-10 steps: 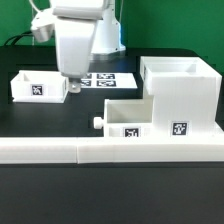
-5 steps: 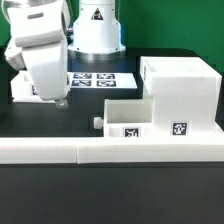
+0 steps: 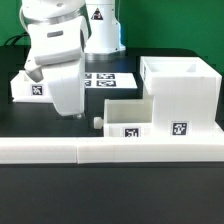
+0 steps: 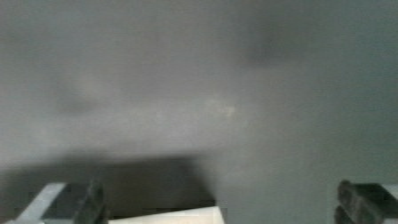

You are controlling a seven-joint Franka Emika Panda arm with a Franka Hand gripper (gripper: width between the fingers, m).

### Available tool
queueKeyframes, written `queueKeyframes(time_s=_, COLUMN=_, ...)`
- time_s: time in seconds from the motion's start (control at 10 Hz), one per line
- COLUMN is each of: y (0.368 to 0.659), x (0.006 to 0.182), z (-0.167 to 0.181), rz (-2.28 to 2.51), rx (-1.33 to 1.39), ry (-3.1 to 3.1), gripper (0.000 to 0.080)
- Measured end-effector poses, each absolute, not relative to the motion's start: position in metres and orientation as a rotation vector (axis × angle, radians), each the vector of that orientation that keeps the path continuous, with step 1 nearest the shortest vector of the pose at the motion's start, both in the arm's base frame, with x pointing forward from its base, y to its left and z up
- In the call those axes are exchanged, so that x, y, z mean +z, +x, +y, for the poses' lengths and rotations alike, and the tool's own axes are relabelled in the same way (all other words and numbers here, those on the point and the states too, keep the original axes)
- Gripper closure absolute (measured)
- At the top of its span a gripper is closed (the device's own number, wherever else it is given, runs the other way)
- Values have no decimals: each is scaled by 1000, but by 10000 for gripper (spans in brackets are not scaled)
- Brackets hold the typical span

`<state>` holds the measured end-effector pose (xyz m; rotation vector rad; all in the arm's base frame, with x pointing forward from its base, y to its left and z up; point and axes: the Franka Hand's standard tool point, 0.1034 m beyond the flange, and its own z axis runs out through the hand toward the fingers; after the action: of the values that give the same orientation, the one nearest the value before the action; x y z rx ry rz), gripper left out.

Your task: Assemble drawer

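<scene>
The drawer's big white housing [image 3: 180,88] stands at the exterior view's right, with a tag on its front. One small tagged tray [image 3: 128,118] sits against its left side, its round knob [image 3: 97,123] pointing to the exterior view's left. The second tray [image 3: 24,86] lies at the far left, partly hidden behind my gripper [image 3: 72,113]. The gripper hangs tilted, low over the black table between the two trays, touching neither. In the blurred wrist view its fingers [image 4: 68,203] stand wide apart, open, with a white edge [image 4: 169,215] low between them.
A long low white rail [image 3: 110,150] runs along the table's front. The marker board [image 3: 108,79] lies flat behind the gripper. The robot base [image 3: 100,30] stands at the back.
The gripper tilted and came down to a spot between the two trays. The drawer parts have not moved.
</scene>
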<state>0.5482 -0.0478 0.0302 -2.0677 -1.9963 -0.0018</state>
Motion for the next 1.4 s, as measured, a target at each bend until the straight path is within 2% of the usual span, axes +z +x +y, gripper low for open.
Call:
queueKeyframes(time_s=0.3, y=557, x=31, z=-31, rz=-1959, rx=2, ry=-2107, gripper=150)
queueKeyframes(time_s=1.4, y=562, x=22, z=-28, rz=-2057, rx=71, ry=-2132, gripper=150)
